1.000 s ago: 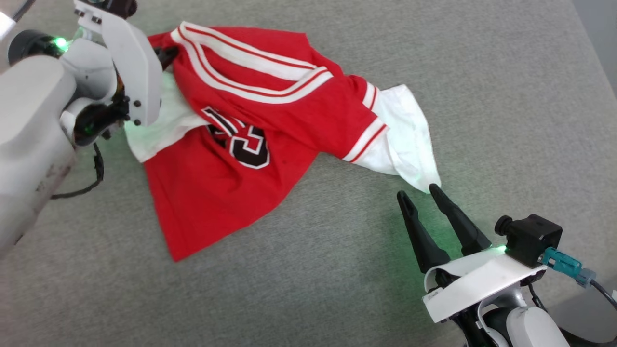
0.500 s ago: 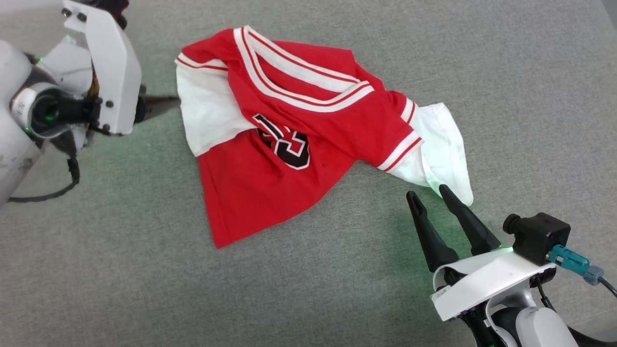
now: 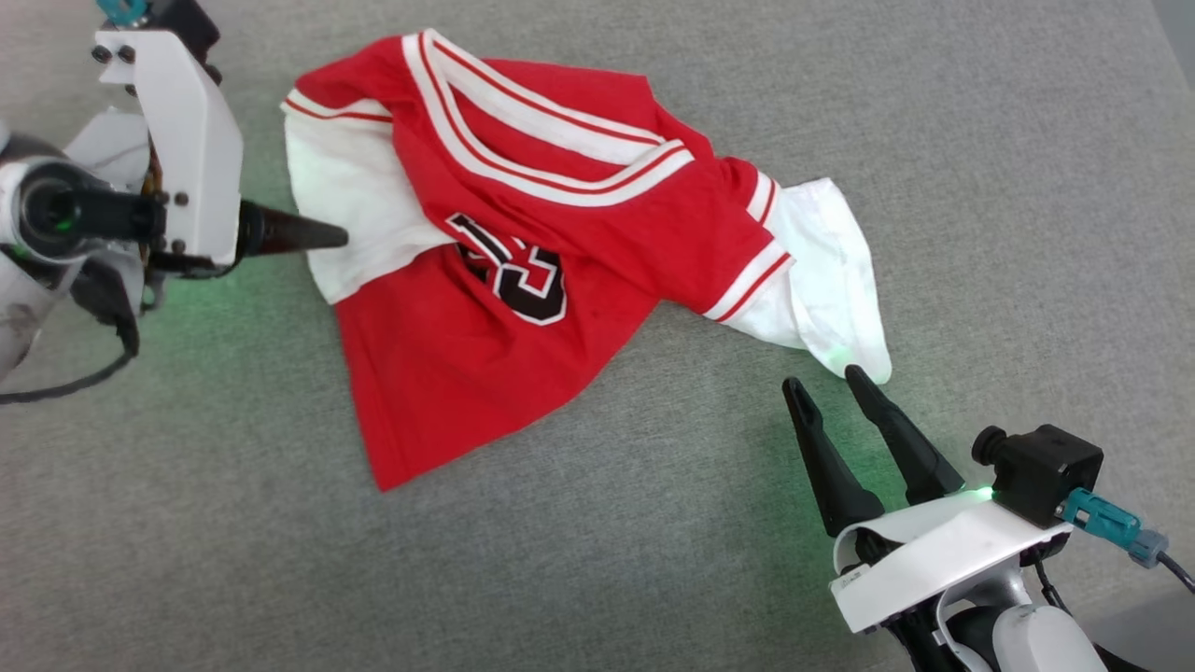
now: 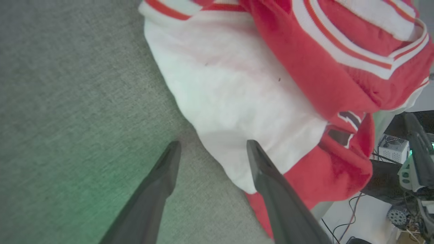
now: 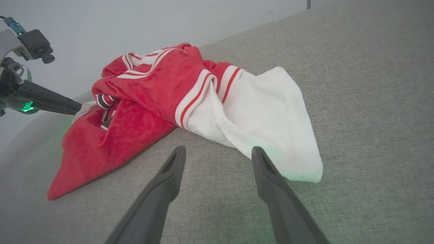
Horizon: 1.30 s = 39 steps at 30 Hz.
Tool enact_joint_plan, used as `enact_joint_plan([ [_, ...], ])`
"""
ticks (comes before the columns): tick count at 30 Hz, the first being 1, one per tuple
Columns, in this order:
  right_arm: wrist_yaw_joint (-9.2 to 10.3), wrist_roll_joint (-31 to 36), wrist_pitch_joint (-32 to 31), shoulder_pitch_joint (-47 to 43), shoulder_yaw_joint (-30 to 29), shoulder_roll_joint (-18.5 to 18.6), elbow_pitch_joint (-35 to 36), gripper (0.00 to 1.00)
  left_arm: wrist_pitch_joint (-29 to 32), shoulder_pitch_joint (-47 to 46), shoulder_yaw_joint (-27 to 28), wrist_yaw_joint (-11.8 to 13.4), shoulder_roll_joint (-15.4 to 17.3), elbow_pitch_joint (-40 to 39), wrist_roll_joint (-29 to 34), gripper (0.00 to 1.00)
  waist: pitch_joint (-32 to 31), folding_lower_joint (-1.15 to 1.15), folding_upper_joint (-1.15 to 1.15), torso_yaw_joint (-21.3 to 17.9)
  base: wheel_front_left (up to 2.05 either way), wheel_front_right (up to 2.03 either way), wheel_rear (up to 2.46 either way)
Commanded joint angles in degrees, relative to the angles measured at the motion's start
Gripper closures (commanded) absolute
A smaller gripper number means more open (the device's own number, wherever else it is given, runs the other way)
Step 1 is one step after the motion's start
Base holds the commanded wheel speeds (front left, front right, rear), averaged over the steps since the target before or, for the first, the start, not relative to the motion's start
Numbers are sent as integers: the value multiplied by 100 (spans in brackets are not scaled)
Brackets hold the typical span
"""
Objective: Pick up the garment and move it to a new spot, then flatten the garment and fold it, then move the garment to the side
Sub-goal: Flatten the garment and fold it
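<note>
Left jaws have backed off the garment [image 3: 579, 224] (both pairs open, empty); flattening, folding and side-move remain.

Right gripper [image 5: 217, 150] sits low over the grey surface [image 5: 366, 101], its two dark fingers spread wide, nothing between them but bare upholstery. The right-hand fingertip is right at the edge of the white sleeve [image 5: 271, 135], which lies flat and tapers to a rounded corner. Behind it the garment [image 5: 159, 88] is heaped in rumpled red folds, with striped trim across the shoulder and collar and a scrap of the black number in a crease. Its red hem runs to a point at lower left. On the far side, the left gripper [image 5: 76, 107] aims a dark finger at the garment's edge, though contact is unclear.
</note>
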State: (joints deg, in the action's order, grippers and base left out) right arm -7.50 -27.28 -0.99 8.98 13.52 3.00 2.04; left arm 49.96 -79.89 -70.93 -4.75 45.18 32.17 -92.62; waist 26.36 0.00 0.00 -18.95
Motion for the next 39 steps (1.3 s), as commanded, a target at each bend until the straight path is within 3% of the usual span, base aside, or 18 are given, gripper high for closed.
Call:
enact_joint_plan([
  [1, 2, -30, 57, 4, 30, -11, -9, 0, 54, 88, 70, 63, -31, 5, -155, 0, 87, 0, 0, -97, 0, 0, 0],
  [6, 2, -28, 101, 0, 68, -11, -20, 0, 214, 212, 3, 137, -8, -83, -145, 2, 135, 0, 0, -134, 0, 0, 0],
  [9, 2, -14, 90, 17, 45, -11, -23, 0, 171, 282, 35, 135, -28, -127, -223, 53, 143, 0, 0, -120, 0, 0, 0],
  [11, 2, 14, 64, 46, 15, -11, -27, 0, 140, 301, 47, 141, -43, -147, -229, 71, 138, 0, 0, -93, 0, 0, 0],
  [13, 2, 32, 40, 76, -2, -11, -16, 0, 71, 295, 110, 97, -63, -165, -273, 100, 125, 0, 0, -43, 0, 0, 0],
  [20, 2, 91, -48, 87, -71, -11, -13, 0, -279, 217, 280, -49, -24, -105, -190, 100, -10, 0, 0, 237, 0, 0, 0],
  [27, 2, 113, -129, 107, -101, -11, -59, 0, -102, 4, 415, -120, 472, -141, -208, 100, -138, 0, 0, 491, 0, 0, 0],
  [33, 2, 103, -155, 135, -59, -11, -96, 0, 112, -181, 613, 74, 704, -153, -473, 100, -150, 0, 0, 584, 0, 0, 0],
  [39, 2, 29, -90, 195, 50, -11, -125, 0, 13, 111, 456, 218, 873, -133, -295, 100, -59, 0, 0, 558, 0, 0, 0],
])
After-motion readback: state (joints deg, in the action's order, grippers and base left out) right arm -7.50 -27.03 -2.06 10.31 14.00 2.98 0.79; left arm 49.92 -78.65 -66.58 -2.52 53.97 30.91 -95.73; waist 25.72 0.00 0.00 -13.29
